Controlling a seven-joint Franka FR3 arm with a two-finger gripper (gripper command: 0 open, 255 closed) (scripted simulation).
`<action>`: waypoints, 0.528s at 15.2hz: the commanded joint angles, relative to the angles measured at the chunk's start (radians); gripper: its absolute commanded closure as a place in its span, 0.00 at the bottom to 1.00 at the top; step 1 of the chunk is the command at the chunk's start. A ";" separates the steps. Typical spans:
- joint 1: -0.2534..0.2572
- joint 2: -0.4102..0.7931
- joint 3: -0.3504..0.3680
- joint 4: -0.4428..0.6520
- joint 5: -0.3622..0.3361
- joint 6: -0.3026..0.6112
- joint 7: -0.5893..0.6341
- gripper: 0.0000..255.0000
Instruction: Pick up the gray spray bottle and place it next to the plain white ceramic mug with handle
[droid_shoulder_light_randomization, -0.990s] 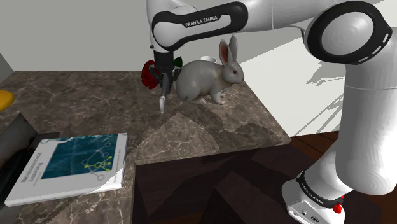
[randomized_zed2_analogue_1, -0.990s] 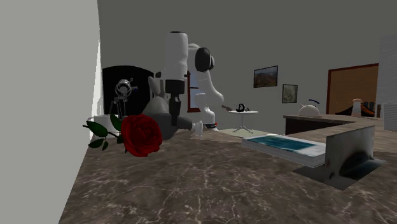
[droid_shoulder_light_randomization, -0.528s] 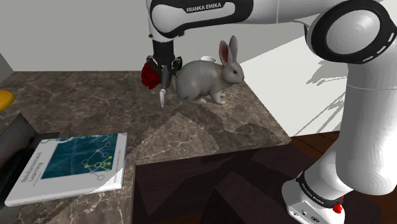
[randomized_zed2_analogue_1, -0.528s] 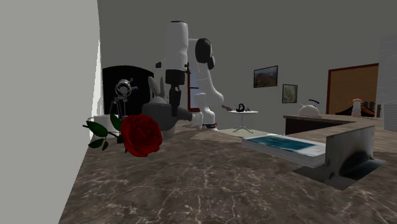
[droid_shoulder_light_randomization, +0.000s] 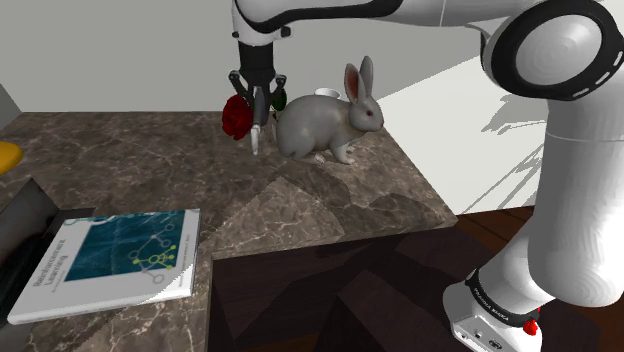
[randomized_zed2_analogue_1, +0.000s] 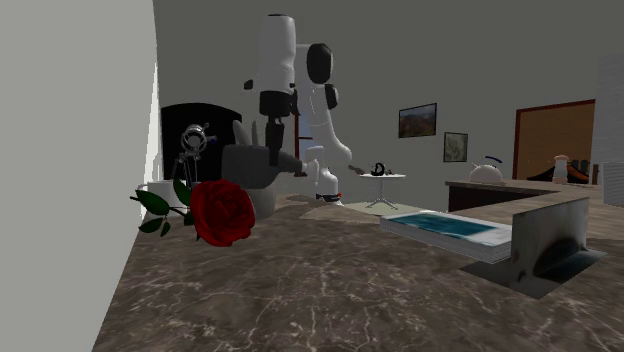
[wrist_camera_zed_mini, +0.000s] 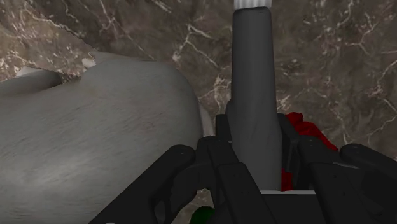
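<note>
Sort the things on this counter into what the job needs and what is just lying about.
For the job:
gray spray bottle, clasped in the gripper above the counter
white mug, at the back of the counter

Just lying about:
grey rabbit figure
red rose
book with a blue cover

Shoulder cam: high, beside and behind the arm (droid_shoulder_light_randomization: 560, 150), facing down across the marble counter (droid_shoulder_light_randomization: 330, 200), mid range. Second cam: low, about counter height, at the counter's far end, facing back at the arm, with the rose (randomized_zed2_analogue_1: 222, 210) close up front. Wrist cam: looks down along the gripper (wrist_camera_zed_mini: 253, 137) and grey bottle (wrist_camera_zed_mini: 253, 76), very near the counter. Both exteriors share the rose, rabbit (droid_shoulder_light_randomization: 320, 125) and book (droid_shoulder_light_randomization: 115, 260). The wrist cam also catches the rabbit and rose.
</note>
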 joint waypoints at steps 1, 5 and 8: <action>0.004 0.004 0.000 0.034 0.000 -0.031 -0.003 1.00; 0.012 0.012 0.001 0.101 -0.001 -0.089 -0.008 1.00; 0.020 0.022 0.000 0.159 -0.003 -0.136 -0.012 1.00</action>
